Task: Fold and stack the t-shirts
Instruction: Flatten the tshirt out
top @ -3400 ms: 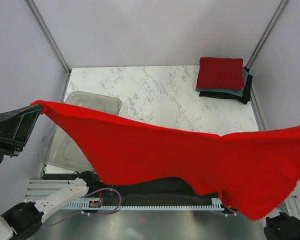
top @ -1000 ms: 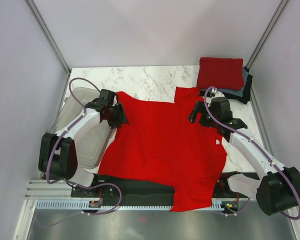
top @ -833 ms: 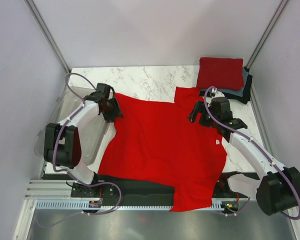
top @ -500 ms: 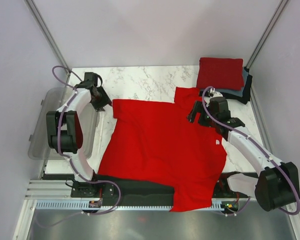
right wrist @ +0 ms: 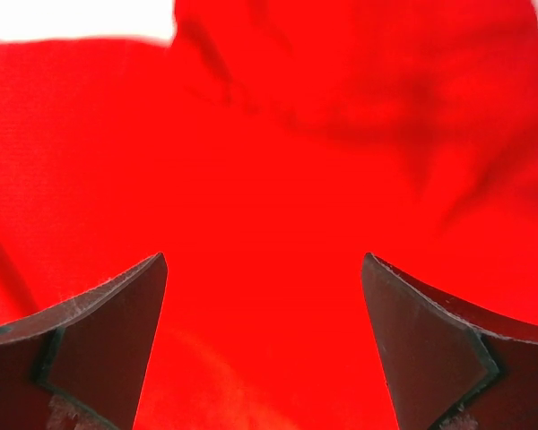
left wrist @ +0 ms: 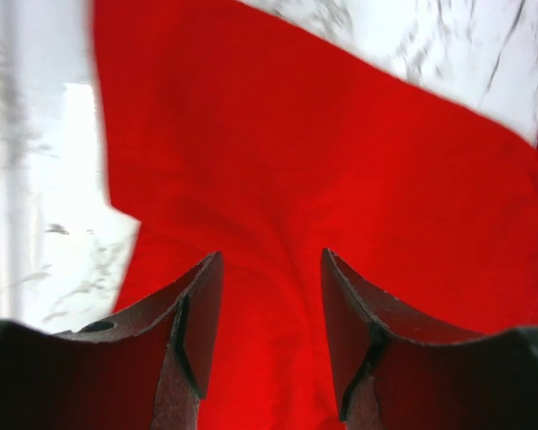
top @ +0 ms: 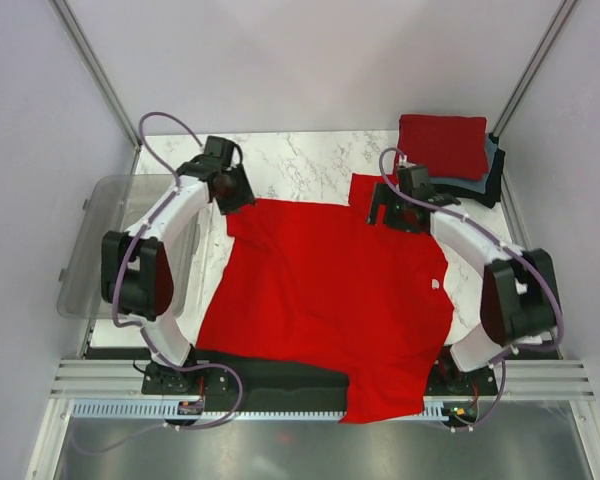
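A bright red t-shirt (top: 330,290) lies opened out and mostly flat on the white marble table (top: 300,165), with its near edge hanging over the table's front onto the black rail by the arm bases. A small white patch (top: 436,283) shows at the shirt's right edge; it may be a label, but it is too small to read, and no other print or lettering can be made out on the cloth. The left gripper (top: 234,195) hangs over the shirt's far left corner; in its wrist view its fingers (left wrist: 193,313) stand apart with only the cloth below visible between them, gripping nothing. The right gripper (top: 383,212) is over the far right part of the shirt, beside the sleeve that juts toward the back of the table. Its fingers (right wrist: 108,322) are spread very wide above rumpled red fabric and hold nothing. In the far right corner of the table sits a stack of folded tees: a red one (top: 442,145) on top, a grey-blue one (top: 472,184) under it, and a black one (top: 490,195) at the bottom. A clear grey plastic bin (top: 100,250) rests at the table's left edge, just beside the left arm and apart from the shirt.
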You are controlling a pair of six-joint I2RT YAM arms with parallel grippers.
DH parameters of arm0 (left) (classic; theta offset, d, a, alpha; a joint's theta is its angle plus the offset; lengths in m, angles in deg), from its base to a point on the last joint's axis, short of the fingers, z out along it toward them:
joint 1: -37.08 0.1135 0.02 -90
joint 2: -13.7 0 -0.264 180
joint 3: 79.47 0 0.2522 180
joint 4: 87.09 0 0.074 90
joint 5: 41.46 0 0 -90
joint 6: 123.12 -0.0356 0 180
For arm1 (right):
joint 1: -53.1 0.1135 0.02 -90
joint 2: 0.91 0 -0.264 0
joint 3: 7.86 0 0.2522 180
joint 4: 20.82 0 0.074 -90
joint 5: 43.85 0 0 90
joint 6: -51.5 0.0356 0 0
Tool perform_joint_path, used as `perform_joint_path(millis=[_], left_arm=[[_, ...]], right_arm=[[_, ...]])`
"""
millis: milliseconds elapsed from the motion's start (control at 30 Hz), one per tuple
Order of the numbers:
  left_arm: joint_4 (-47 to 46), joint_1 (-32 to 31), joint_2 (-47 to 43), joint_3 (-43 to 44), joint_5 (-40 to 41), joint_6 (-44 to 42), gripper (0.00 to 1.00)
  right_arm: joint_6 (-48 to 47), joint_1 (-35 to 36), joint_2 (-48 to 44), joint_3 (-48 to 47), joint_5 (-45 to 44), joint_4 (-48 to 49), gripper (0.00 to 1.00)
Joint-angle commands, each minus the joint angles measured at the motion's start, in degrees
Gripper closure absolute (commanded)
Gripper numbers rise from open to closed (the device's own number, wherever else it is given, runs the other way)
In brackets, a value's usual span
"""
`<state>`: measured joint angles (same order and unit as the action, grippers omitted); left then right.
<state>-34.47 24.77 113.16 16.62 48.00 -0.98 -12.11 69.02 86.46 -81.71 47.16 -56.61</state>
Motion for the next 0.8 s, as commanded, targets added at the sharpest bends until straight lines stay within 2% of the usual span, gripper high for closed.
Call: perform_joint_path(millis=[0, 167, 367, 533, 767], left_arm=[[-0.9, -3.9, 7.0, 4.1, 0.4, 0.5, 0.45], [-1.6, -4.8, 16.3, 9.1, -0.5, 1.9, 0.45], [-1.7, -3.5, 25.8, 15.1, 0.0, 4.0, 0.45], [-1.9, -0.3, 29.6, 16.8, -0.1, 6.8, 0.46], [-3.3, 4.6, 32.6, 21.3, -1.6, 7.8, 0.46]], right_arm=[[-2.7, 0.2, 8.0, -9.4, -6.1, -5.6, 0.03], [-4.8, 0.2, 20.5, -21.1, -11.8, -10.1, 0.02], [-6.0, 0.2, 33.5, -32.2, -11.1, -13.0, 0.02], [-6.8, 0.2, 44.7, -42.3, -8.7, -15.8, 0.02], [-5.7, 0.8, 56.5, -62.3, -5.8, -19.0, 0.02]])
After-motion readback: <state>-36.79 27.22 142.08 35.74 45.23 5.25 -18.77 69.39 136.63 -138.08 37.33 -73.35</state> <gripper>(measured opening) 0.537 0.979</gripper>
